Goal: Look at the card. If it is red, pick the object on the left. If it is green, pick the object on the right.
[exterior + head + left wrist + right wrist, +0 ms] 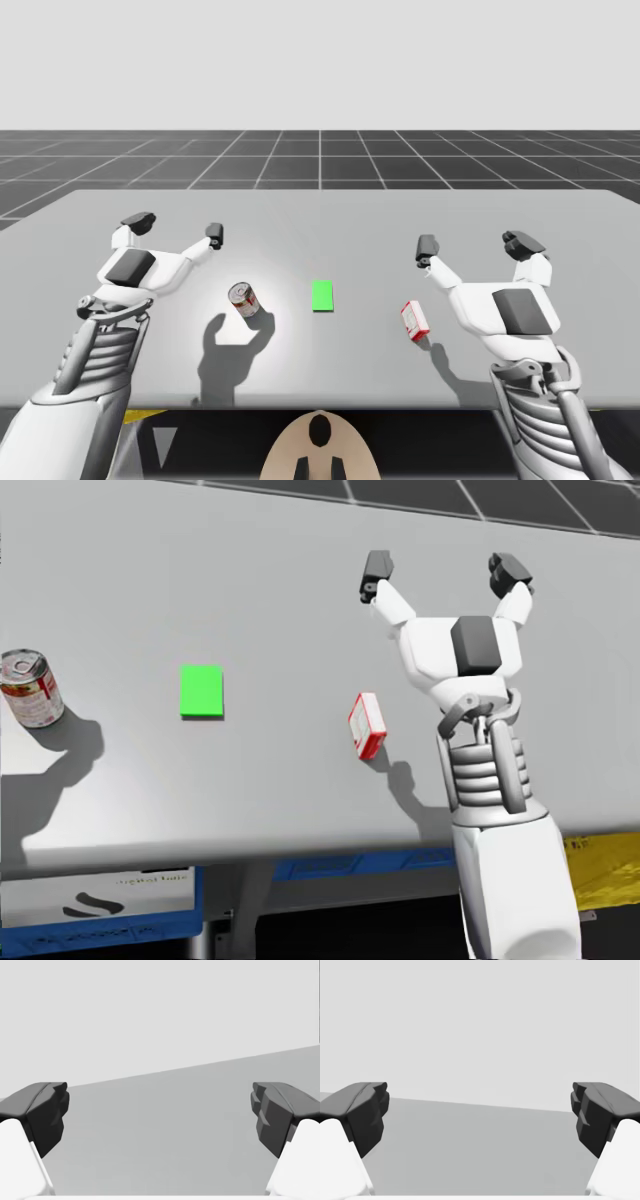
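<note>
A green card (322,295) (201,691) lies flat at the middle of the table. To its left stands a red and white can (243,299) (29,688). To its right lies a small red and white box (414,320) (367,724). My right gripper (478,248) (442,576) (480,1120) hovers open above the table, beyond and to the right of the box, nothing between its fingers. My left gripper (177,227) (160,1120) is open too, held over the table left of the can.
The grey table (330,220) stretches far beyond both grippers. Its front edge (300,855) runs close to the box. Blue and yellow items (340,865) sit under the table's front edge.
</note>
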Robot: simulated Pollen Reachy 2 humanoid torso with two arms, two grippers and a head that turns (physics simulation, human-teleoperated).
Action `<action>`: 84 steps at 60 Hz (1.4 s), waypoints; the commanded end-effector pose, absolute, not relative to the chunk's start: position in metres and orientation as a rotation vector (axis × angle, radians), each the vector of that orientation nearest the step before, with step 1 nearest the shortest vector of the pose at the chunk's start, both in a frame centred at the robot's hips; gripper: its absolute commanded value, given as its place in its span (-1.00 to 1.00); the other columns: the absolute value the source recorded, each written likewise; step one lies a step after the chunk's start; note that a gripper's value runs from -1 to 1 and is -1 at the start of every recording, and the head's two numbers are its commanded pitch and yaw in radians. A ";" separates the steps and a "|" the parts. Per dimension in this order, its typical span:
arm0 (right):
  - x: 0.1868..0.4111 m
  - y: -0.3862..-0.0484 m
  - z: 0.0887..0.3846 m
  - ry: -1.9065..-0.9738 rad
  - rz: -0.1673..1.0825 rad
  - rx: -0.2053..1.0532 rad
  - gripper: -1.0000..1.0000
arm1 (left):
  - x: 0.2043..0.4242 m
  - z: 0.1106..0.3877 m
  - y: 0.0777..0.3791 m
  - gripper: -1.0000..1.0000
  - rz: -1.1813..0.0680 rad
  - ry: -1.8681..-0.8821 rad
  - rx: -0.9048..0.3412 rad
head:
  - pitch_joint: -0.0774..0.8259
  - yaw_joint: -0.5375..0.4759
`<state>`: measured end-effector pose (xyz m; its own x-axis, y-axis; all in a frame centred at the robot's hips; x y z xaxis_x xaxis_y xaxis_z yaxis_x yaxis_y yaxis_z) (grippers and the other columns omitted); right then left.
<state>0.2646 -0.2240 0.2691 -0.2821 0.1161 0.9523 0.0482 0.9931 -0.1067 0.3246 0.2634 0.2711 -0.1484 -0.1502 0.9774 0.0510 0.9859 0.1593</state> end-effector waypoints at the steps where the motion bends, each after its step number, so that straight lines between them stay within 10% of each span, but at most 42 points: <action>1: 0.265 -0.222 0.268 -1.856 0.056 -0.108 -1.00 | 0.324 0.271 0.262 -1.00 -0.178 -1.711 0.069 | 0.87 -0.58; 30: 0.249 -0.215 0.269 -1.839 0.049 -0.090 -1.00 | 0.322 0.271 0.263 -1.00 -0.164 -1.709 0.064 | 0.82 -0.58; 64: 0.153 -0.187 0.189 -1.635 0.079 -0.042 -1.00 | 0.324 0.264 0.266 -1.00 -0.129 -1.679 0.070 | 0.80 -0.56; 84: 0.168 -0.188 0.155 -1.482 0.026 -0.003 -1.00 | 0.323 0.264 0.267 -1.00 -0.130 -1.679 0.079 | 0.80 -0.62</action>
